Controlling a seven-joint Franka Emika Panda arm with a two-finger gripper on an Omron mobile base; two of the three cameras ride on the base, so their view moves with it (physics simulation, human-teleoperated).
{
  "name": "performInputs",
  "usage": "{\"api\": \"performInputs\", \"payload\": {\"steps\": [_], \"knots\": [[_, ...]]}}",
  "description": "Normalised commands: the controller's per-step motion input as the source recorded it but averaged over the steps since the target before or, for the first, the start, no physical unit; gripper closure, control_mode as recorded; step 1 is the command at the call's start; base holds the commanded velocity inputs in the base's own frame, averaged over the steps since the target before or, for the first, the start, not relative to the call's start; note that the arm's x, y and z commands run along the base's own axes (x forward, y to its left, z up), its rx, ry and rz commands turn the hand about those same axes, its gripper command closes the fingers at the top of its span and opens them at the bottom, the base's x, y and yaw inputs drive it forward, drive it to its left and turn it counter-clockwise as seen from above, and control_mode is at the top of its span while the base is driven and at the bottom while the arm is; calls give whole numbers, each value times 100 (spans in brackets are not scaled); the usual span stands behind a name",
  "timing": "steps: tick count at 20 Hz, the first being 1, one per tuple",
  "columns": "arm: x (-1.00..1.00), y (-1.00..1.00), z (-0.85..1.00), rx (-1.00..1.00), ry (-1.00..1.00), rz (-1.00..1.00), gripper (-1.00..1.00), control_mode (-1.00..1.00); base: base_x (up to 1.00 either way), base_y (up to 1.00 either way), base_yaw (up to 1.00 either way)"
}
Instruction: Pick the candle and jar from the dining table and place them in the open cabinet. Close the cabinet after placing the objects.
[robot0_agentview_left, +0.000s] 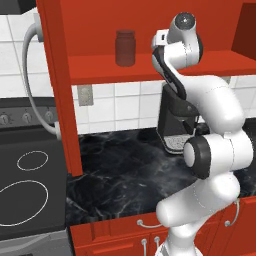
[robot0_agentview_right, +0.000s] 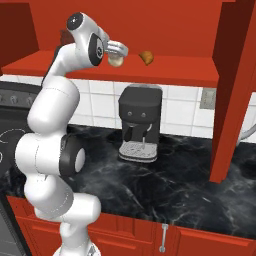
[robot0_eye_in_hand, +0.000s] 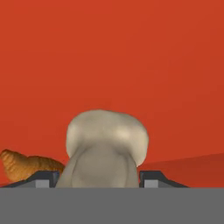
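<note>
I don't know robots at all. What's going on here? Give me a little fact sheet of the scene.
Place: kitchen, black marble counter under an open red cabinet
Gripper: shut on the candle, held just above the cabinet floor
Jar: stands upright in the cabinet
Croissant: lies in the cabinet, beside the candle
Coffee machine: on the counter below
Cabinet doors: open

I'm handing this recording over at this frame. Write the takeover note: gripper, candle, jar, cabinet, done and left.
Gripper: shut on the candle, held inside the open cabinet above its shelf, not yet released.
Jar: stands upright on the cabinet shelf.
A croissant lies on the same shelf, beside the candle.
Done: jar placed, candle carried up.
Left: set the candle down, let go, withdraw, close the cabinet doors.
</note>
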Motion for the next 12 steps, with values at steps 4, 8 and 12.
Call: {"api": "performInputs", "payload": {"steps": [4, 8, 12], "knots": [[42, 0, -3, 0, 4, 3, 100, -100, 0, 0, 0], [31, 2, -12, 0, 0, 3, 100, -100, 0, 0, 0], [17, 5, -8, 0, 0, 1, 100, -100, 0, 0, 0]]}}
